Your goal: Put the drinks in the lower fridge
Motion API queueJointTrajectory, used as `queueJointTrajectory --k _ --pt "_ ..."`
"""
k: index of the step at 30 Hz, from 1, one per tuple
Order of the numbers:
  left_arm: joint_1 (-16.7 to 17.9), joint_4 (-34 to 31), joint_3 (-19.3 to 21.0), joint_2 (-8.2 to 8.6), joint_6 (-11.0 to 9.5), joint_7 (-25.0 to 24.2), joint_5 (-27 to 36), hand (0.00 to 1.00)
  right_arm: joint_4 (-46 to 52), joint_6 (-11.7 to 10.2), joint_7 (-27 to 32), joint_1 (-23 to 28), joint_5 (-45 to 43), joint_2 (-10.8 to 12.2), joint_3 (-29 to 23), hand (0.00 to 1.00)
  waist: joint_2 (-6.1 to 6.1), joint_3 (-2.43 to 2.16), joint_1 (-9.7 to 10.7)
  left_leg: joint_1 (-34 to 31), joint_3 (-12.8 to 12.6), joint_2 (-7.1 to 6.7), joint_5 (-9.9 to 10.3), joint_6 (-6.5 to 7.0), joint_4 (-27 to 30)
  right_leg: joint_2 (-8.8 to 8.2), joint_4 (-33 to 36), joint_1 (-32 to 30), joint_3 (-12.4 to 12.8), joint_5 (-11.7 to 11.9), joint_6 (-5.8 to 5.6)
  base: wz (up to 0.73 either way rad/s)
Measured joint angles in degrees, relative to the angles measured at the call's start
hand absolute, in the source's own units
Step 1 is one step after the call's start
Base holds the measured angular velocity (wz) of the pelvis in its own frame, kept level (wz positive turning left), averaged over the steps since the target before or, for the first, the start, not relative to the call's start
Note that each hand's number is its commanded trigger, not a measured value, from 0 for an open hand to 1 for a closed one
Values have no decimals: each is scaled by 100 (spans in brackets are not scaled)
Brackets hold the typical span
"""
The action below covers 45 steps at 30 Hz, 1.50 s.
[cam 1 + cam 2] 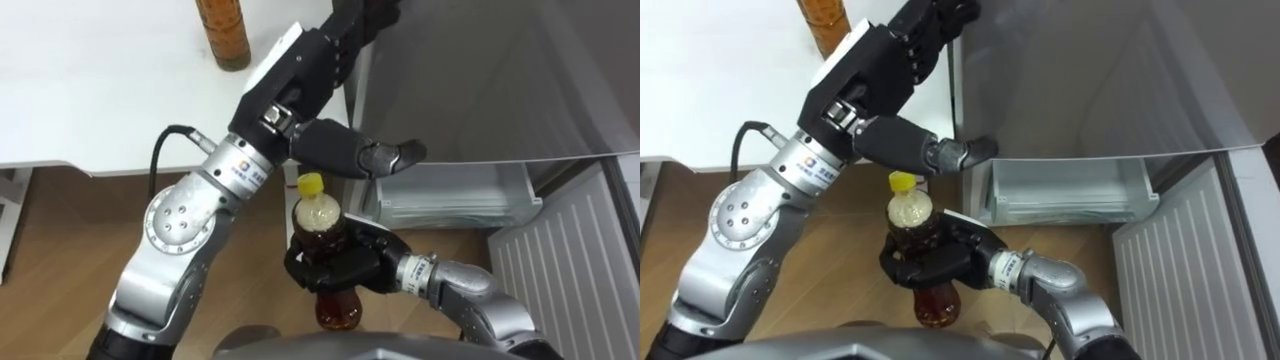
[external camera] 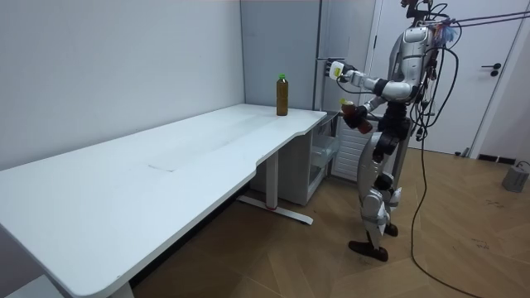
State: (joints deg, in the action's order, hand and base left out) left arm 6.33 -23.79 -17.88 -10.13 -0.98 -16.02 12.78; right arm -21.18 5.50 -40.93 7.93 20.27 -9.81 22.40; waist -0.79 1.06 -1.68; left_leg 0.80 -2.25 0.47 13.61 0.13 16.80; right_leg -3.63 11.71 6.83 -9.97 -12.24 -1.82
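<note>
At the far end of the white desk [image 2: 166, 165], the robot stands facing a grey fridge [image 1: 480, 80]. Its right hand [image 1: 345, 268] is wrapped round the middle of a bottle [image 1: 318, 215] of dark drink, held tilted in front of its body, above the wooden floor and short of the fridge. The left hand [image 1: 300, 80] is raised against the edge of the upper fridge door; it does not grip that edge. Below, the lower door [image 1: 560, 280] stands open and a clear drawer [image 1: 450, 205] shows inside. A second bottle [image 1: 222, 35] waits on the desk corner.

The held bottle looks like thin plastic, nearly full, so I'd judge it fairly heavy for its size, smooth, and likely to give a little when squeezed. The middle of the body, where it is held now, seems the safest place; the yellow cap [image 1: 311, 184] and narrow neck offer much less to hold. No label or writing on either bottle can be read from here.
</note>
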Motion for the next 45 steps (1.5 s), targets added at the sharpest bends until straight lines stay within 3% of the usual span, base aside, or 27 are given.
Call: queueJointTrajectory --k 6,12,15,20,22,25,30,32,35,41,45 --pt "-41 -115 292 53 -332 368 5 0 -22 -9 9 7 1 -146 -4 100 64 -12 -27 86 42 -6 0 0 -10 -2 -12 92 -16 0 -1 1" --pt "-65 -410 905 44 -447 740 -5 0 -28 -10 23 70 -48 -222 -186 100 141 15 -43 86 102 -14 0 -1 -22 -3 -10 139 -107 0 -1 6" --pt "-65 -688 1206 20 -497 865 0 0 -24 -48 -9 166 -45 -287 -306 100 162 1 -181 163 58 -12 -20 -11 -107 -3 -5 154 -68 0 -1 -5" --pt "-85 -990 1888 21 -902 1215 -12 0 -24 -62 -53 507 -44 -363 -529 100 135 -3 -366 296 80 -10 -36 -22 -138 -5 -22 285 -132 0 -1 1" --pt "-95 -1006 2231 55 -1023 1504 -105 0 -16 -62 -58 612 -77 -295 -721 100 127 -5 -467 311 84 -14 -37 -22 -147 -7 -34 315 -151 -1 -1 0" --pt "-108 -1006 2592 54 -1047 1970 -448 0 -16 -68 -63 646 -315 -128 -987 100 104 -23 -555 306 119 -19 -37 -22 -146 -6 -56 329 -160 0 -1 3" --pt "-105 -1006 2905 49 -1203 2698 -629 0 -16 -113 -64 696 -461 -123 -1027 100 116 -57 -780 314 163 -27 -36 -21 -140 -4 -106 344 -193 4 5 1" --pt "-95 -1006 3065 48 -1268 2964 -622 0 -17 -117 -64 760 -465 -123 -1027 100 140 -48 -830 372 201 -37 -36 -21 -150 -6 -119 422 -242 4 4 10" --pt "-70 -1006 3336 40 -1374 3439 -623 0 -15 -117 -61 843 -480 -123 -1024 100 189 -85 -917 407 242 -44 -46 -33 -195 -6 -132 512 -311 4 3 8" --pt "-34 -989 3761 43 -1421 4259 -46 0 -13 -111 25 861 -484 -132 -1021 100 219 -89 -1106 387 278 -45 -73 -53 -206 -3 -206 521 -432 3 3 5" --pt "424 -791 4108 125 -1418 4586 337 0 13 -34 147 890 -554 -122 -1027 100 141 -110 -1150 452 286 -59 -79 -54 -209 -1 -314 602 -447 6 11 0"
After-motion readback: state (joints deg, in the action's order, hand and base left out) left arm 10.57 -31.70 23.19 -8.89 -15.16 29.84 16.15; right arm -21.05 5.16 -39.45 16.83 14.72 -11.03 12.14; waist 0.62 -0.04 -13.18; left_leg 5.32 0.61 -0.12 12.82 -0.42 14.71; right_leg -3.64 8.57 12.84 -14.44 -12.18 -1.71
